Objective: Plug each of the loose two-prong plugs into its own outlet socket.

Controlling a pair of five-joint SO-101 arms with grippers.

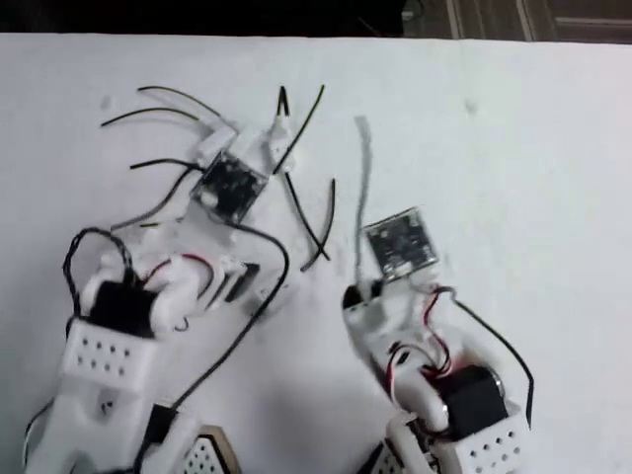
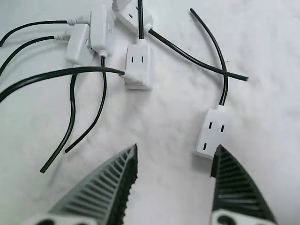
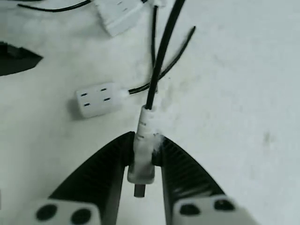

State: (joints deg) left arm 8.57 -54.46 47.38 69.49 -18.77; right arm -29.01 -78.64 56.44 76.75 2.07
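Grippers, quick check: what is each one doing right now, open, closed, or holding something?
Left gripper: open, jaws apart, holding nothing.
Right gripper: closed on a white plug.

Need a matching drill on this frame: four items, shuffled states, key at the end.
Items
1. left gripper
2. right gripper
3. plug
4. outlet socket

States
A. lies flat on the table, slots facing up
B. shut on something
C. open, holding nothing
D. clamped, black cord leading off it

Pairs: 1-C, 2-B, 3-D, 4-A
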